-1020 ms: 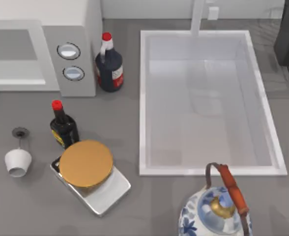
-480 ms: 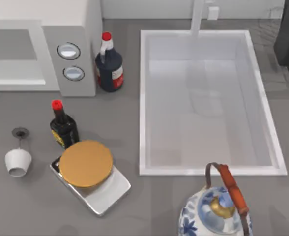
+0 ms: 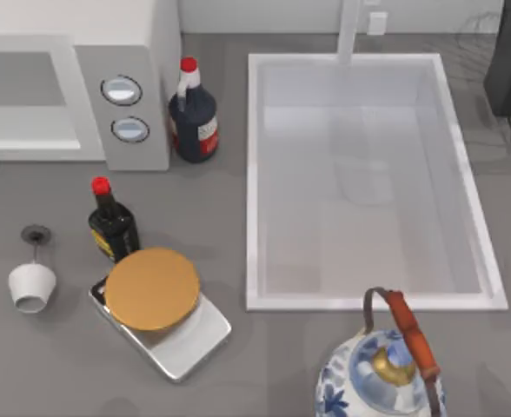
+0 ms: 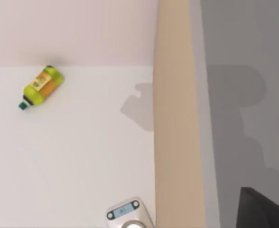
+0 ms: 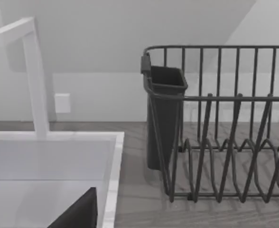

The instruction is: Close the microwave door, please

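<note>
The microwave (image 3: 82,35) is a white box at the table's back left, and its light-grey panel (image 3: 125,109) with two round dials faces forward. Left of the panel the grey cavity (image 3: 21,82) lies exposed. The microwave door is out of view past the left edge. A dark piece of my left gripper (image 4: 265,211) sits at the corner of the left wrist view, beside the table's tan edge (image 4: 177,142). A dark wedge of my right gripper (image 5: 78,213) sits low in the right wrist view, over the sink's corner.
Two dark bottles with red caps (image 3: 193,117) (image 3: 112,224) stand right of and in front of the microwave. A scale with a golden disc (image 3: 155,291), a white cup (image 3: 31,287), a blue-white teapot (image 3: 381,369), the white sink (image 3: 255,174) and a black dish rack (image 5: 225,123) share the table.
</note>
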Controlling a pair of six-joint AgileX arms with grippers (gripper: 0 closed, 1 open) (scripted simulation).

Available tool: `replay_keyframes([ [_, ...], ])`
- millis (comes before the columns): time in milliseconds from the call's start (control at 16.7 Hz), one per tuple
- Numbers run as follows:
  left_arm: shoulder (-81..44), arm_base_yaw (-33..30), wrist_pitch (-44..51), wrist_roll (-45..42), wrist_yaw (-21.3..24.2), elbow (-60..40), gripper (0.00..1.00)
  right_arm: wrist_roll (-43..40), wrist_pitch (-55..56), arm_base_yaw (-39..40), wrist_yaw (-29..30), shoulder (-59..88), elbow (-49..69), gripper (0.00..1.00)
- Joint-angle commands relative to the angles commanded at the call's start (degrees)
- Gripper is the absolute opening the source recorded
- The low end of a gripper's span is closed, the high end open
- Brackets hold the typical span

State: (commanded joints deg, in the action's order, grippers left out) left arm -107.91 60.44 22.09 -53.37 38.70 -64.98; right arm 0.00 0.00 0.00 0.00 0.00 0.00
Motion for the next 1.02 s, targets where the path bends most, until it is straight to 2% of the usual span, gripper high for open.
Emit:
replay_keyframes([
  [300,1.1,-0.8,-0.4,0.6,-0.2,0.9,0.0,0.0,0.0,0.0,0.0,0.0,0.0,1.0],
  [720,14.8,-8.2,-8.5,8.9,-3.9,18.7,0.0,0.0,0.0,0.0,0.0,0.0,0.0,1.0],
  [1020,18.0,-10.1,-10.6,10.9,-4.8,22.1,0.0,0.0,0.0,0.0,0.0,0.0,0.0,1.0],
])
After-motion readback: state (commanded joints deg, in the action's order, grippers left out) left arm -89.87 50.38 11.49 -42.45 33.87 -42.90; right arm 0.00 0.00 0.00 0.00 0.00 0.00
